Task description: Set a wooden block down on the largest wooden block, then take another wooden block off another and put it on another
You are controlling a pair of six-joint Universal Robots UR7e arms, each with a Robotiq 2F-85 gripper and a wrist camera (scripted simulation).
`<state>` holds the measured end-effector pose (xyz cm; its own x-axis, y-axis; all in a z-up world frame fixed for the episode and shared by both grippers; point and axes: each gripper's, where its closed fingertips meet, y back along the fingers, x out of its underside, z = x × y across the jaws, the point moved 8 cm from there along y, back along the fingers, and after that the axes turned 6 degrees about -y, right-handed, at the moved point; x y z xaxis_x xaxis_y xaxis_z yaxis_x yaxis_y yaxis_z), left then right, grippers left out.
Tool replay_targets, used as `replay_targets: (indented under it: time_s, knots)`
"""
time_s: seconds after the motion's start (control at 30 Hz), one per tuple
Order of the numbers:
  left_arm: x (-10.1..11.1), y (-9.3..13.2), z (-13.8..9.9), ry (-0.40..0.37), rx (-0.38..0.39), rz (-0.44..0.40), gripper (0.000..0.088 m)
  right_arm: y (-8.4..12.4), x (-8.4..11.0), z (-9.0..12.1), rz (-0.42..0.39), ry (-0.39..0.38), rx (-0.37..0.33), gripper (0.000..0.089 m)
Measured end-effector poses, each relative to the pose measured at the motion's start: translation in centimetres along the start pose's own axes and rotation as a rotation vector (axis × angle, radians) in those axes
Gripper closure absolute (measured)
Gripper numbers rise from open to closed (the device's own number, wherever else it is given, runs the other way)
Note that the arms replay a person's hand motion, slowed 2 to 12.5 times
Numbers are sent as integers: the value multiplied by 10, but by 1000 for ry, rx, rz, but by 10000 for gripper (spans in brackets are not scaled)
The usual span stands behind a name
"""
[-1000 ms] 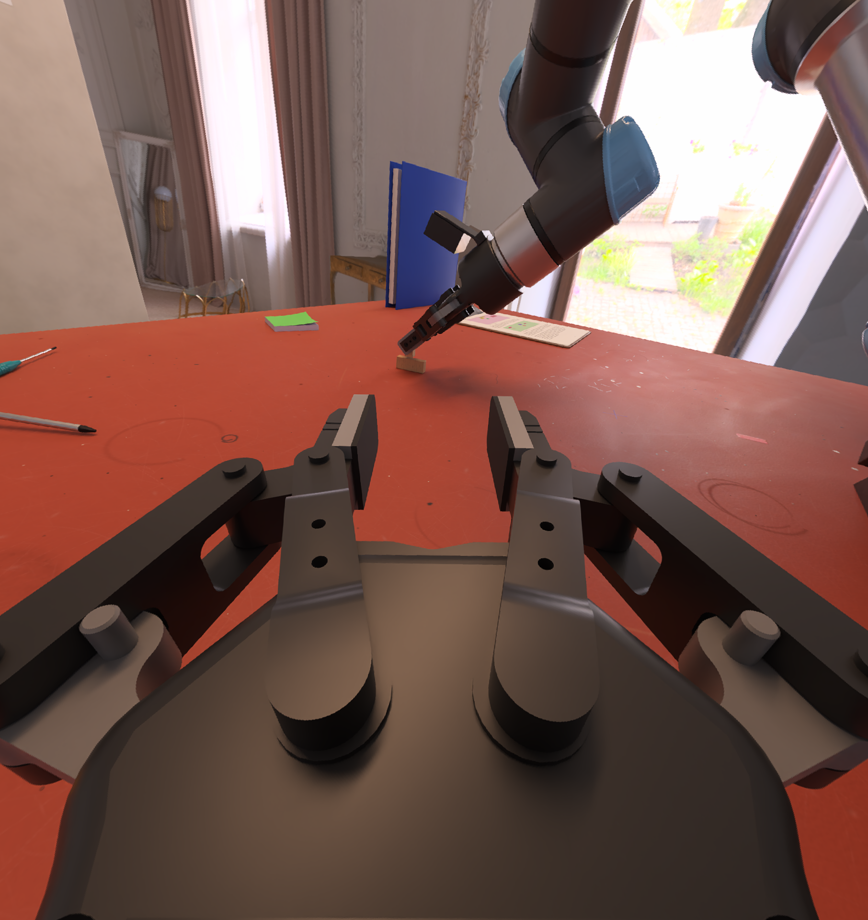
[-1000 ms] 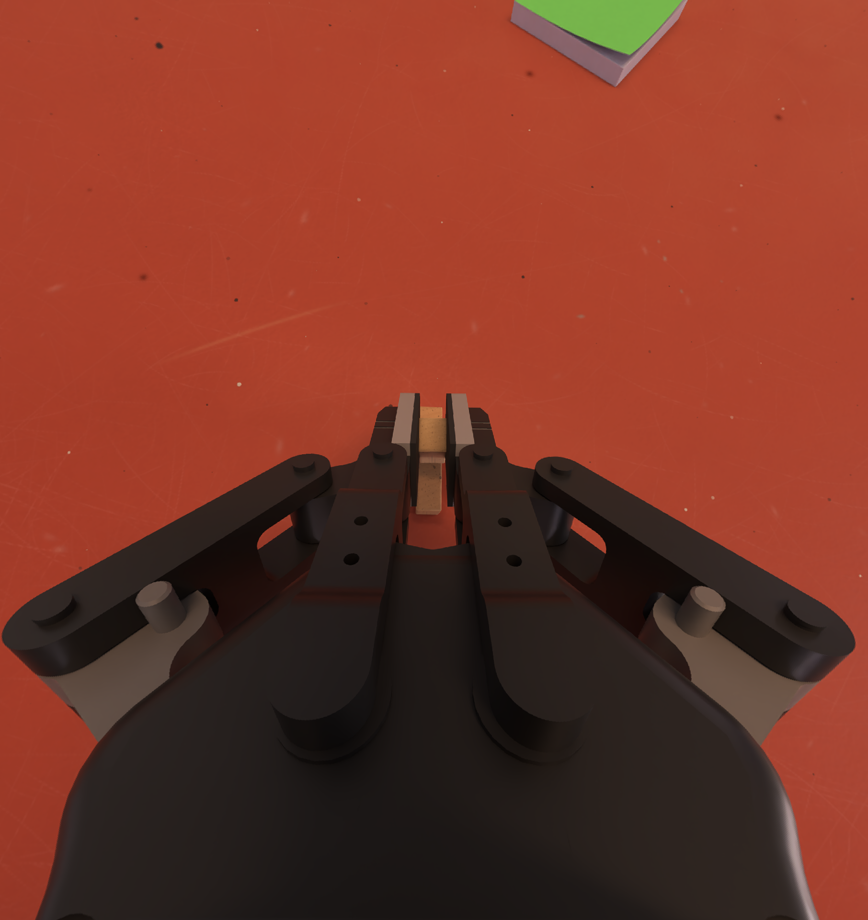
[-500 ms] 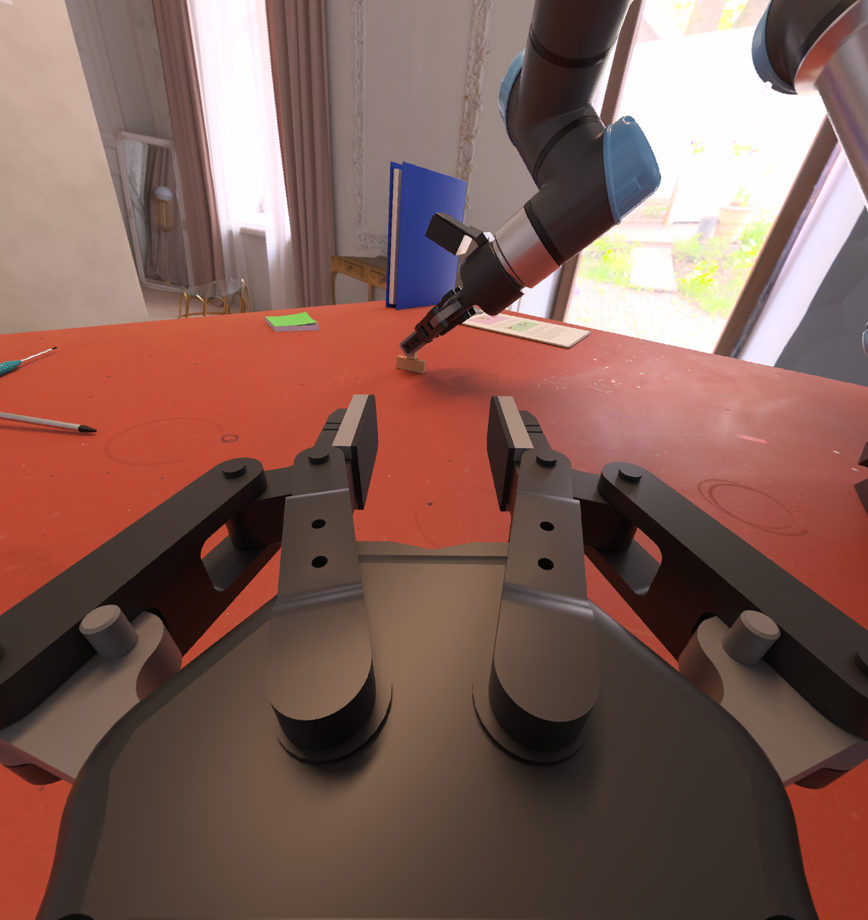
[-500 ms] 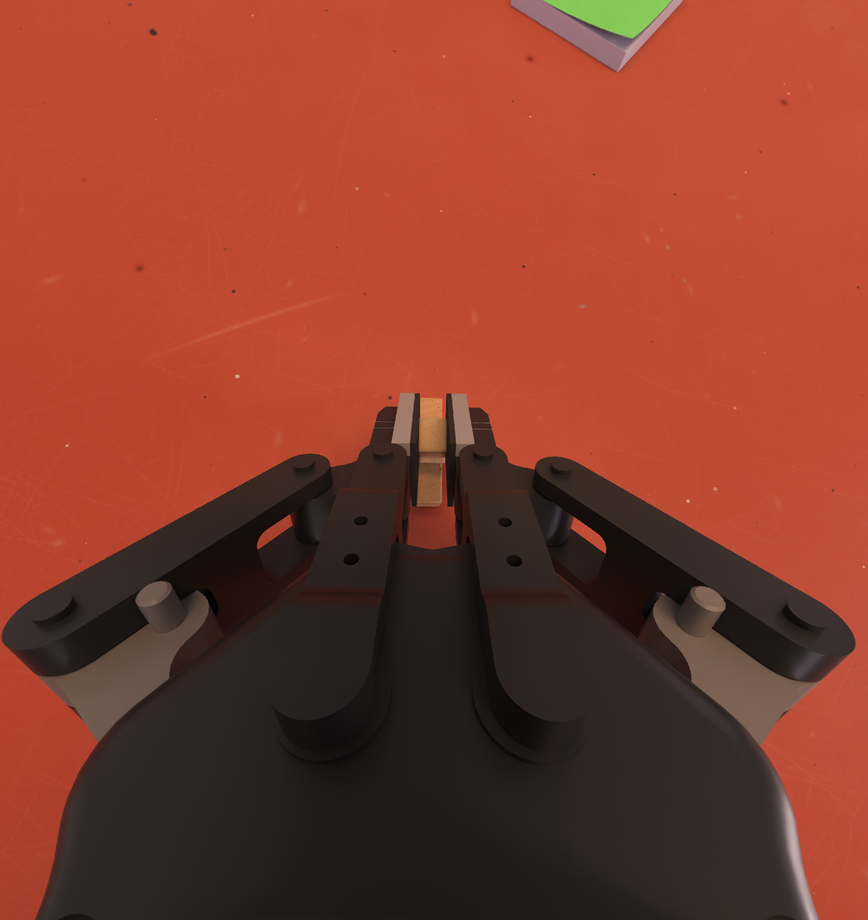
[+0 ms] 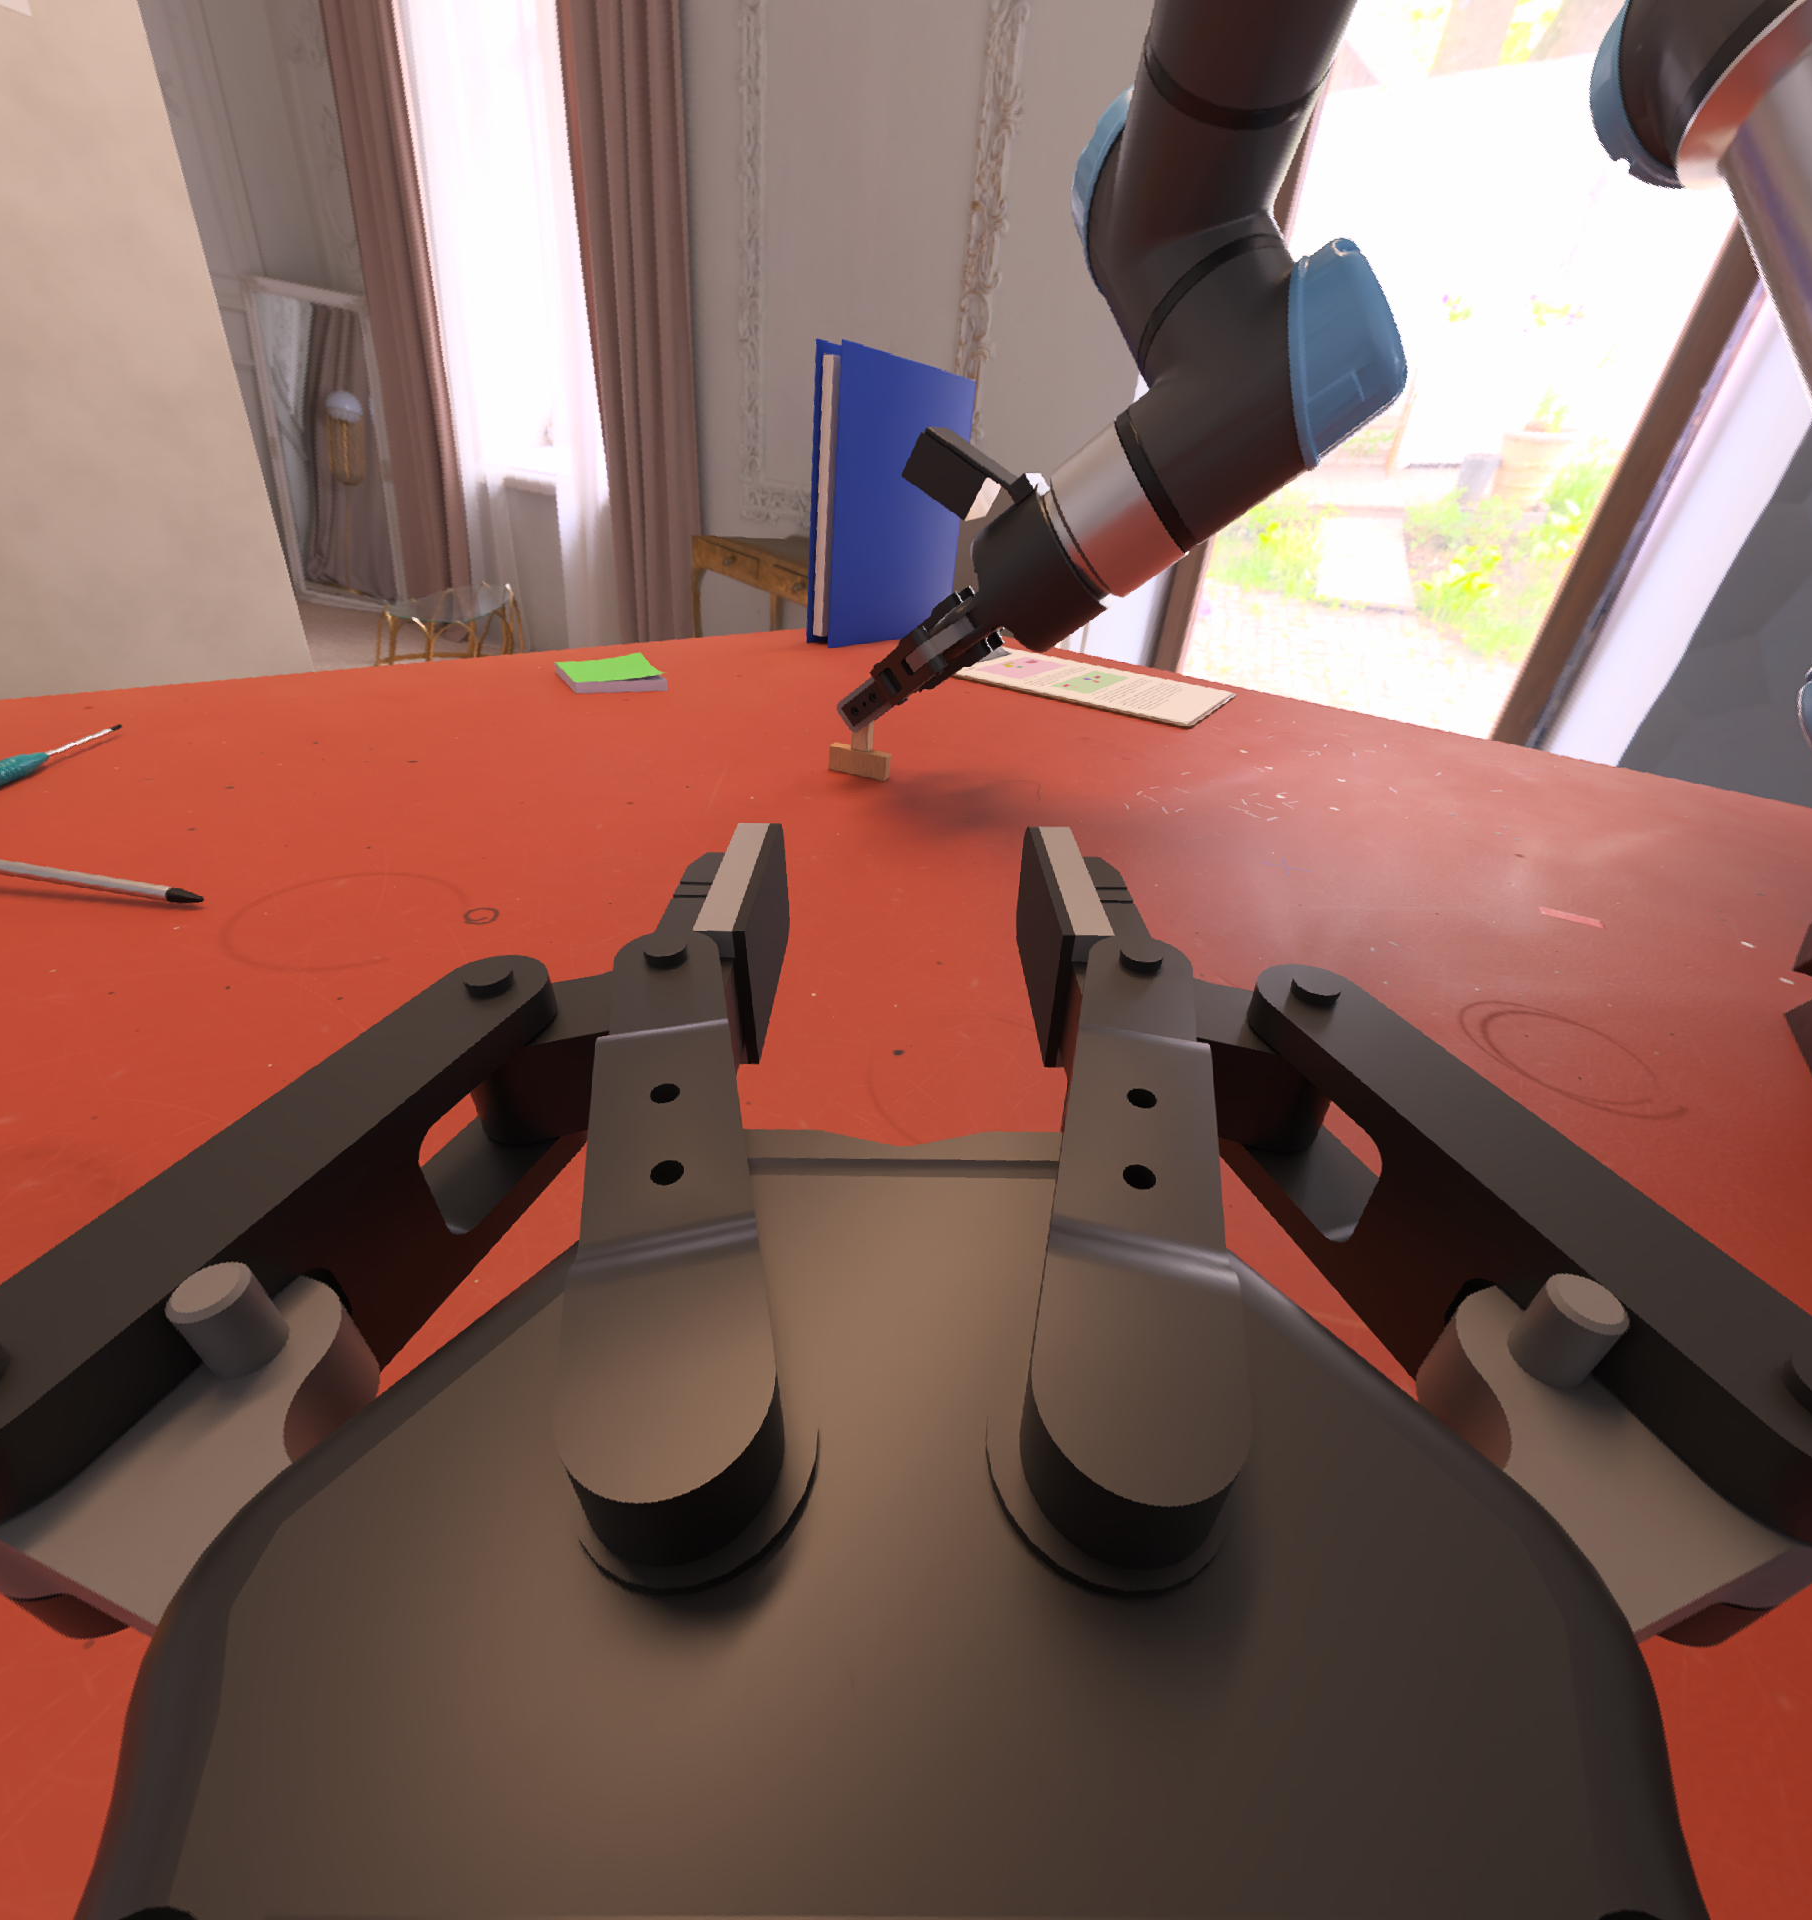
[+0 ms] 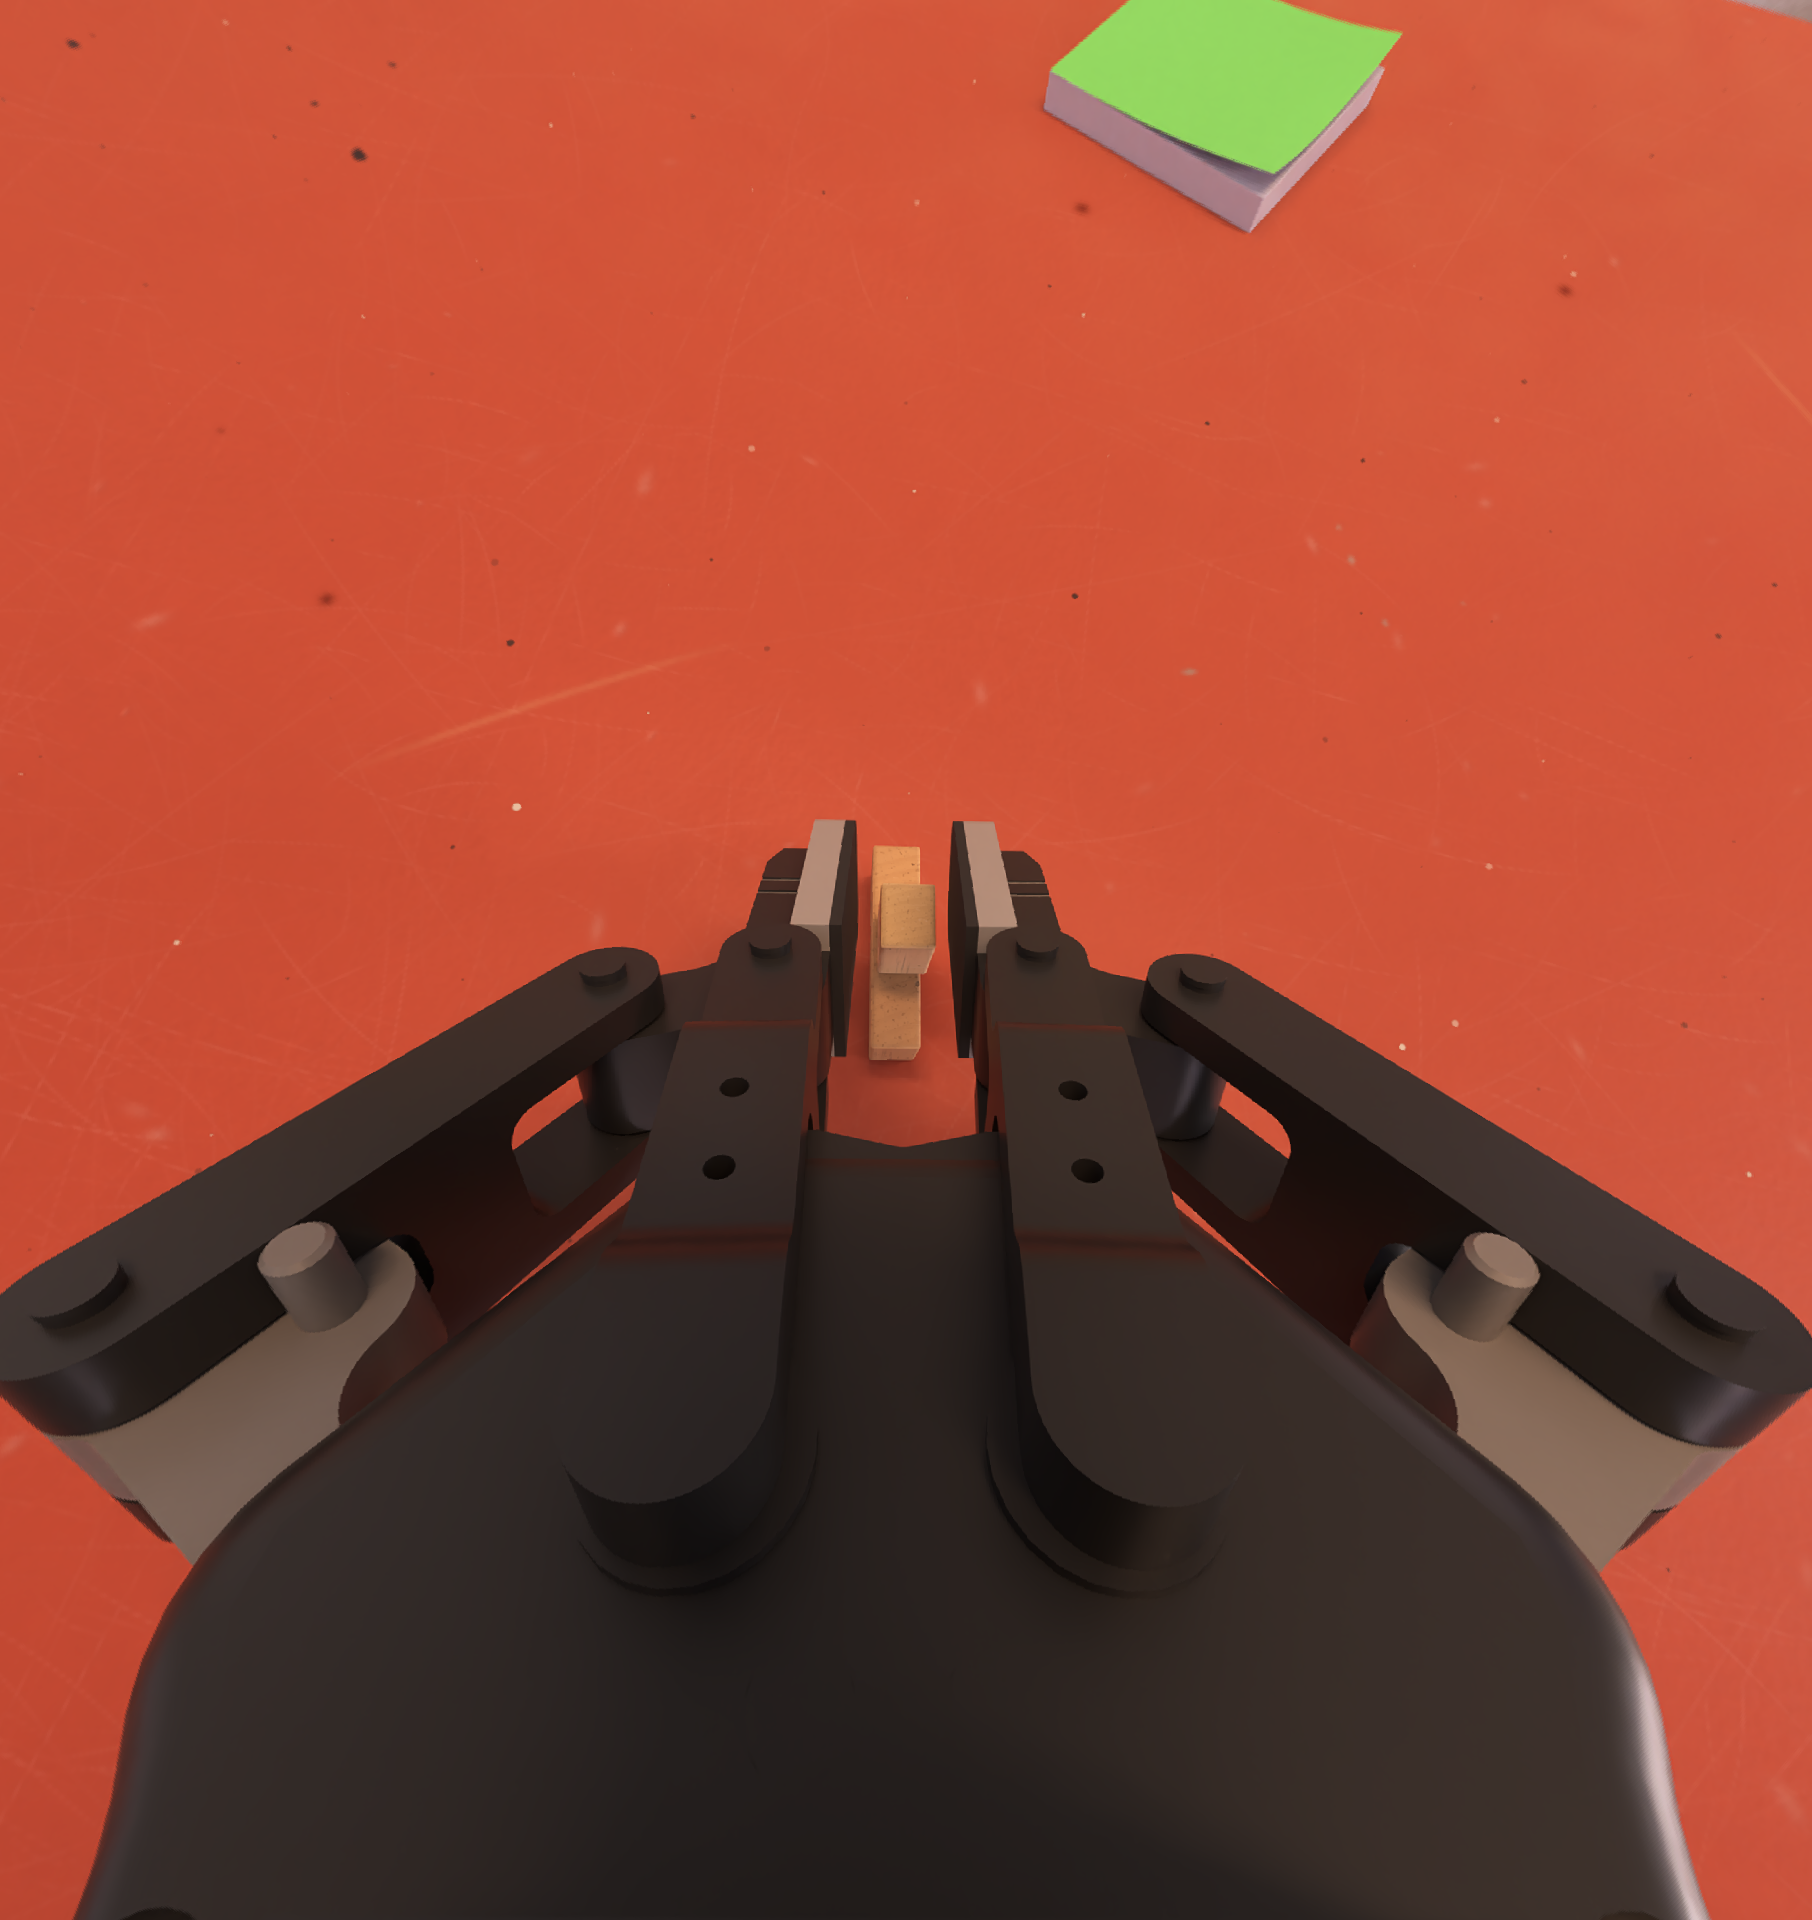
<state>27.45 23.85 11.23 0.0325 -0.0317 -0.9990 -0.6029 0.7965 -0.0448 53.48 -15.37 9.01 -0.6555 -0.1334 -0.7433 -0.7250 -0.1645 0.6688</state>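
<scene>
Nearest to us, the left gripper [image 5: 899,935] hung low over the scratched red tabletop [image 5: 1401,883] with its two dark fingers spread wide and nothing between them. Ahead of it and a little to its right, the right gripper [image 6: 900,935] pointed down at the table, its jaws parted slightly, with slim gaps on both sides of the small upright pale wooden block [image 6: 907,920] that stood between them. That small block rested on a longer, flat, pale wooden block [image 6: 894,1013] lying on the table directly under the fingertips; from the left wrist view the pair [image 5: 860,756] read as a short post on a low slab. We judged that the first step, setting a block on the largest one, was at its release, since the pads no longer seemed to press the wood. The next move, we thought, called for a straight lift clear of the post without brushing it, and then a search for another stacked block, which neither view showed. Beyond the right gripper's fingertips and to their right lay a green-topped pad of sticky notes [image 6: 1222,104]. Farther from the left gripper stood an upright blue book [image 5: 886,488] and a flat printed leaflet [image 5: 1089,686], whose print was too small to read; two slim tools [image 5: 71,878] lay off to its left. We saw no brand marks or legible writing.
</scene>
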Motion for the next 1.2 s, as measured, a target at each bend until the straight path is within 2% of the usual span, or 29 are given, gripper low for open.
replay_targets:
  time_s: [0.57, 1.2]
  knots:
    - [0, 0, 1, 5, 0, -1, 478, 26, -9, 7, -117, -19, -2, 650]
    - [0, 0, 1, 9, 3, -5, 478, 79, -21, 35, -349, -20, -73, 555]
